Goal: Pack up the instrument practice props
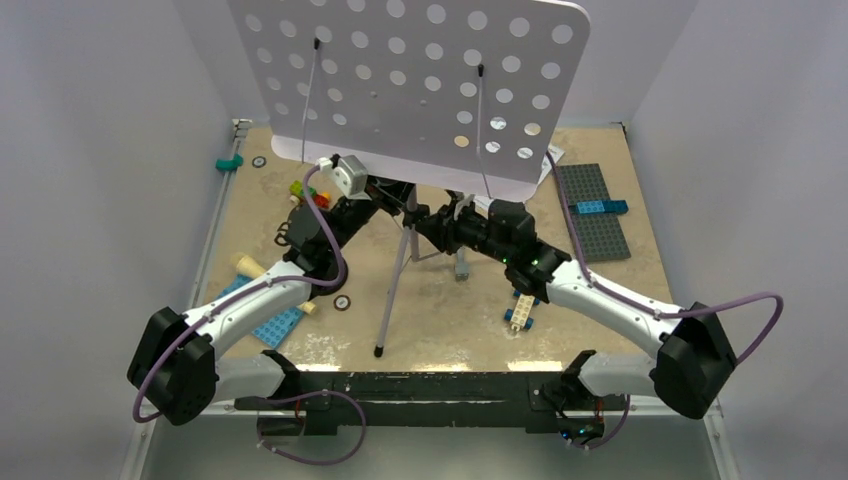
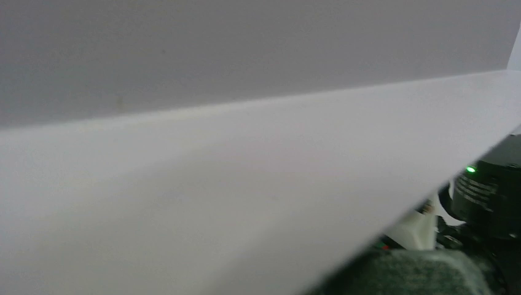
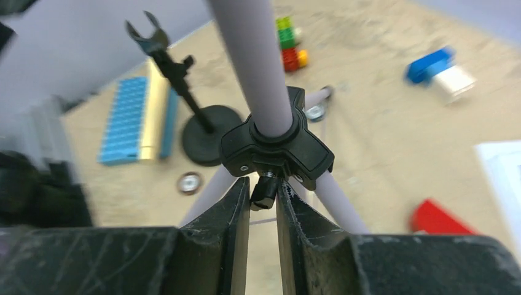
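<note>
The lilac perforated music stand (image 1: pixel 410 80) stands upright mid-table on its tripod (image 1: pixel 398 270). My right gripper (image 3: pixel 263 195) is shut on the small black knob under the tripod's black hub (image 3: pixel 276 144), and both fingers touch it. My left gripper (image 1: pixel 385 192) reaches under the stand's desk beside the pole. Its fingers are hidden, because the lilac desk (image 2: pixel 215 184) fills the left wrist view. The black round-base mic stand (image 3: pixel 206 132) stands to the left of the tripod. A cream-yellow microphone (image 1: pixel 246 265) lies by the left arm. White sheet-music pages (image 3: pixel 501 172) lie at the right.
A blue studded plate (image 1: pixel 275 322) lies under the left arm. A grey plate (image 1: pixel 592 210) carries a blue brick (image 1: pixel 600 207) at the right. Loose bricks (image 1: pixel 522 308) sit near the right forearm, and others (image 1: pixel 303 190) by the left wrist. A red brick (image 3: pixel 439 218) lies close by.
</note>
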`<move>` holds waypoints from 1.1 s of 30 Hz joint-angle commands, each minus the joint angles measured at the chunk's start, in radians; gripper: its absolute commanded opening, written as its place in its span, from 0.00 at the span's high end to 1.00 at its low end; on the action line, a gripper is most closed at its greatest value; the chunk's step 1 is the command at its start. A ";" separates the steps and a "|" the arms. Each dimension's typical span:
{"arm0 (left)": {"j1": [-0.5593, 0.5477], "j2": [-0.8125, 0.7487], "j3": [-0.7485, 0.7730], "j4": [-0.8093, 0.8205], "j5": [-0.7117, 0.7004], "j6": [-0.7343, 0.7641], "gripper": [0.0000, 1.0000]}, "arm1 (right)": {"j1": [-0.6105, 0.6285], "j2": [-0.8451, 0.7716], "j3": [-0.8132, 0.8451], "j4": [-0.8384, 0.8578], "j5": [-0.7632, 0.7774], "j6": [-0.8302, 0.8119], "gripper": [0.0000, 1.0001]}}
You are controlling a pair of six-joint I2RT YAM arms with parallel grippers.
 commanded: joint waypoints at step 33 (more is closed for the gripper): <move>-0.021 0.058 0.002 -0.136 0.006 -0.091 1.00 | 0.478 -0.027 -0.244 0.835 1.088 -1.330 0.36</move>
